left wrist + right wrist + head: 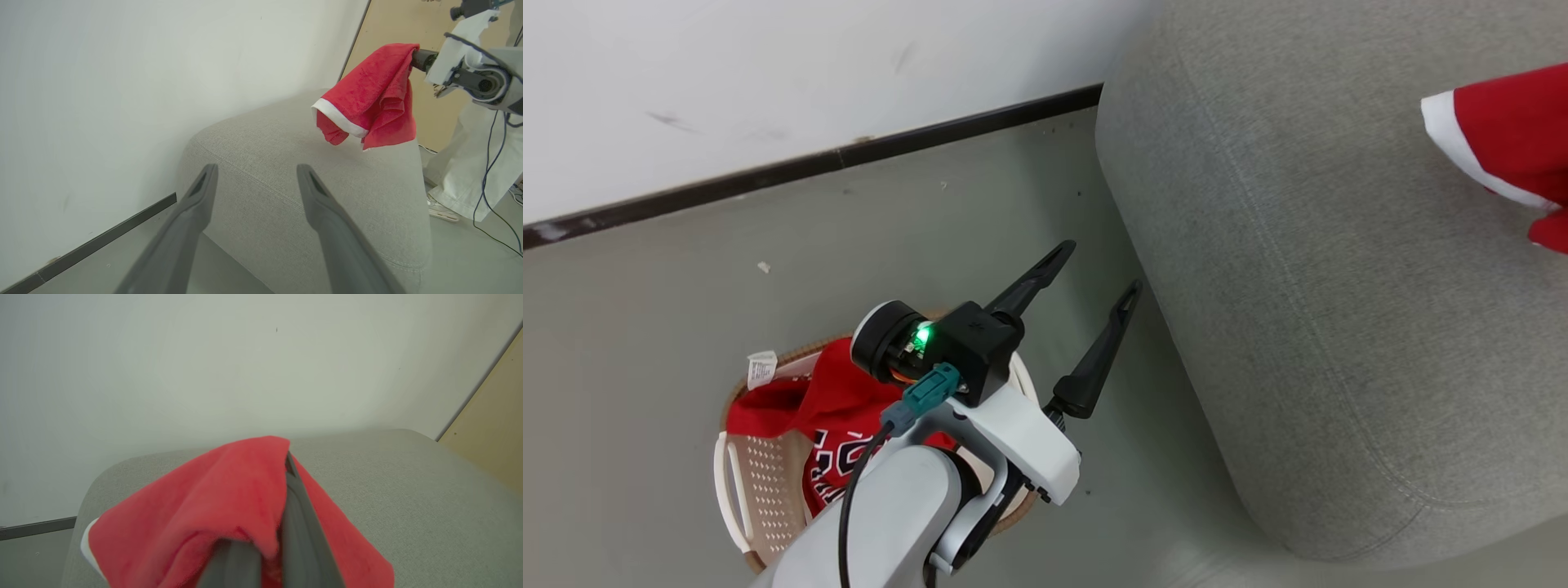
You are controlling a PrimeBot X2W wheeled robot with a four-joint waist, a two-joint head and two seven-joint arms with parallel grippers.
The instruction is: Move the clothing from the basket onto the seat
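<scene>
Open floor (972, 212) between wall (768, 82), basket (760, 490), sofa (1298, 286) edge; left gripper (1099, 265) spread, empty, over it; right gripper (290, 465) clamps red garment (372, 94) above sofa.

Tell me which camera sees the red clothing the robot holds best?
Left wrist view: the whole red clothing hangs from the right gripper above the sofa. Head view catches one corner; right wrist view is too close.

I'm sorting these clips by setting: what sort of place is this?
Likely an indoor room set up like a living-room corner, perhaps a test space: a grey sofa beside a bare white wall, a laundry basket of red clothing on a plain floor, and loose cables trailing nearby.
</scene>
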